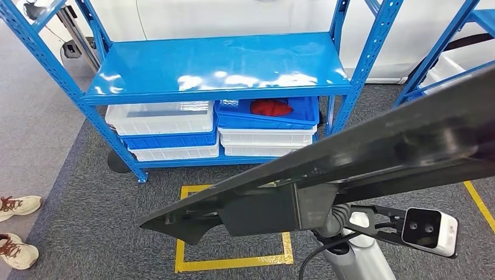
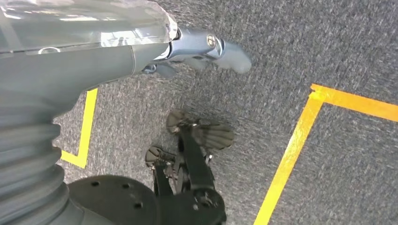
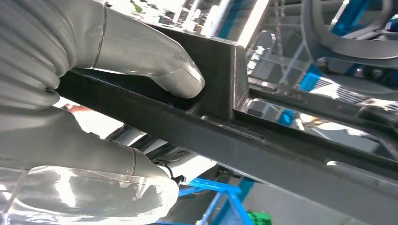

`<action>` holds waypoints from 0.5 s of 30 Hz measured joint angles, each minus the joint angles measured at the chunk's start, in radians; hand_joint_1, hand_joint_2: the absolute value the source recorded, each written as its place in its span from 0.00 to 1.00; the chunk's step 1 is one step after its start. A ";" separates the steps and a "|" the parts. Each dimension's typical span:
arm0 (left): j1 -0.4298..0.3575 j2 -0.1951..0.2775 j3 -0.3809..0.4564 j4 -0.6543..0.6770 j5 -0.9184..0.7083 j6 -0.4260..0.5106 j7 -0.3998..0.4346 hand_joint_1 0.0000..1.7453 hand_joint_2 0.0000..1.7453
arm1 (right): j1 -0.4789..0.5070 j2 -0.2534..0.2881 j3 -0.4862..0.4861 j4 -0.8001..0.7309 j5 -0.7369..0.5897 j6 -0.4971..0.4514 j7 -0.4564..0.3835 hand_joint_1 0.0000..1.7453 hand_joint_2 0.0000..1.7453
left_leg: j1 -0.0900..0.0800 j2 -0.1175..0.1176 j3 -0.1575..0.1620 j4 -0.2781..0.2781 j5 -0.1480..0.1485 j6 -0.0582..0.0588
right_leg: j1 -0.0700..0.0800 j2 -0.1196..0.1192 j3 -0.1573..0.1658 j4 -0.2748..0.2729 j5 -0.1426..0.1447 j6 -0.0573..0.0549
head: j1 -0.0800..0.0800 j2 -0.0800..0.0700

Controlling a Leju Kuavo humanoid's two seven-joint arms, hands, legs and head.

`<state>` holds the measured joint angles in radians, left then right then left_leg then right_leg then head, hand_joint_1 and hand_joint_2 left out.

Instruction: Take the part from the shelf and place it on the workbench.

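Already the right hand [image 3: 108,117] grips the long black part [image 1: 327,169] clear of the blue shelf [image 1: 222,64], the left hand [image 2: 197,51] hangs holding nothing, its fingers' set unclear, and the workbench placement remains.

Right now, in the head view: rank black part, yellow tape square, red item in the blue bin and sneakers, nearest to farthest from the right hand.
1. Black part: held in the right hand.
2. Yellow tape square: on the floor, just left.
3. Red item: in the bin on the shelf ahead.
4. Sneakers: far left edge.

Blue rack [image 1: 222,67] on grey carpet [image 1: 87,233], yellow tape [image 1: 233,261].
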<state>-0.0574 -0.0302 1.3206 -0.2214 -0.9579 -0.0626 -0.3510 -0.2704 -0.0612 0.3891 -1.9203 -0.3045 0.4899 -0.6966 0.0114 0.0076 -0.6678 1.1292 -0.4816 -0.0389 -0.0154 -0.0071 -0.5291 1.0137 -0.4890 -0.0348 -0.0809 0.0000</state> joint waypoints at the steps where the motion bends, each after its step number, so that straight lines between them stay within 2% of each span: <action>1: 0.000 0.000 0.000 0.000 -0.002 0.000 0.001 0.00 1.00 | 0.000 0.001 0.000 0.000 0.000 -0.006 0.000 1.00 1.00 | 0.001 0.000 -0.028 0.073 -0.040 -0.004 | 0.001 0.000 -0.006 0.001 0.004 -0.002 | 0.000 0.000; 2: 0.000 0.000 0.000 0.000 -0.003 0.000 0.001 0.00 1.00 | 0.001 0.001 0.000 0.000 0.001 -0.010 0.000 1.00 1.00 | 0.001 0.000 -0.051 0.137 -0.068 -0.006 | 0.003 0.000 -0.012 0.002 0.008 -0.003 | 0.000 0.000; 3: 0.000 0.000 0.000 0.000 -0.003 0.000 0.002 0.00 1.00 | 0.003 0.002 0.000 0.000 0.002 -0.011 0.000 1.00 1.00 | 0.001 0.000 -0.060 0.172 -0.077 -0.007 | 0.004 0.001 -0.016 0.003 0.010 -0.003 | 0.000 0.000; 4: 0.000 0.000 0.000 0.000 -0.004 0.000 0.002 0.00 1.00 | 0.007 0.003 0.000 -0.001 0.005 -0.010 0.000 1.00 1.00 | 0.001 0.000 -0.049 0.168 -0.066 -0.006 | 0.005 0.002 -0.019 0.004 0.012 -0.002 | 0.000 0.000; 5: 0.000 0.000 -0.001 0.000 -0.004 0.000 0.003 0.00 1.00 | 0.012 0.004 0.000 -0.004 0.010 -0.008 0.000 1.00 1.00 | 0.001 -0.001 -0.018 0.124 -0.040 -0.002 | 0.007 0.003 -0.019 0.005 0.013 -0.002 | 0.000 0.000; 7: 0.000 0.003 -0.001 0.000 -0.004 -0.001 0.003 0.00 1.00 | 0.021 0.011 0.000 -0.012 0.022 -0.004 0.000 1.00 1.00 | 0.000 -0.017 0.071 -0.021 0.013 0.011 | 0.008 0.009 -0.021 0.006 0.014 0.001 | 0.000 0.000; 8: 0.001 0.005 -0.001 0.000 -0.005 -0.002 0.003 0.00 1.00 | 0.025 0.014 0.000 -0.017 0.028 -0.004 0.000 1.00 1.00 | -0.001 -0.028 0.103 -0.077 0.026 0.016 | 0.008 0.013 -0.022 0.006 0.016 0.005 | 0.000 0.000; 9: 0.003 0.006 -0.002 0.000 -0.006 -0.002 0.003 0.00 1.00 | 0.029 0.018 0.000 -0.021 0.034 -0.004 0.000 1.00 1.00 | -0.003 -0.037 0.121 -0.111 0.030 0.021 | 0.007 0.019 -0.025 0.005 0.018 0.010 | 0.000 0.000; 10: 0.004 0.008 -0.002 0.000 -0.006 -0.002 0.003 0.00 1.00 | 0.033 0.021 0.000 -0.026 0.041 -0.005 0.000 1.00 1.00 | -0.005 -0.040 0.127 -0.124 0.026 0.024 | 0.005 0.024 -0.028 0.005 0.021 0.017 | 0.000 0.000; 12: 0.004 0.009 -0.004 0.000 -0.007 -0.003 0.002 0.00 1.00 | 0.046 0.026 0.000 -0.038 0.061 -0.006 0.000 1.00 1.00 | -0.005 -0.027 0.128 -0.139 0.032 0.032 | 0.004 0.033 -0.031 0.004 0.024 0.030 | 0.000 0.000; 13: 0.002 0.008 -0.005 0.000 -0.008 -0.003 0.002 0.00 1.00 | 0.052 0.029 0.000 -0.046 0.074 -0.005 0.000 1.00 1.00 | -0.003 -0.020 0.130 -0.148 0.036 0.038 | 0.004 0.032 -0.038 0.015 0.016 0.035 | 0.000 0.000; 15: -0.001 0.006 -0.007 0.000 -0.012 -0.004 0.002 0.00 1.00 | 0.066 0.036 0.000 -0.060 0.100 0.000 0.000 1.00 1.00 | 0.002 -0.004 0.133 -0.161 0.043 0.047 | 0.004 0.024 -0.078 0.097 -0.032 0.042 | 0.000 0.000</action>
<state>-0.0587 -0.0244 1.3132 -0.2213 -0.9695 -0.0670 -0.3486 -0.2046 -0.0249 0.3887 -1.9804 -0.2043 0.4903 -0.6970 0.0135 0.0038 -0.5345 0.9684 -0.4383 0.0076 -0.0116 0.0173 -0.6076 1.1104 -0.5211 0.0074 -0.0809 0.0000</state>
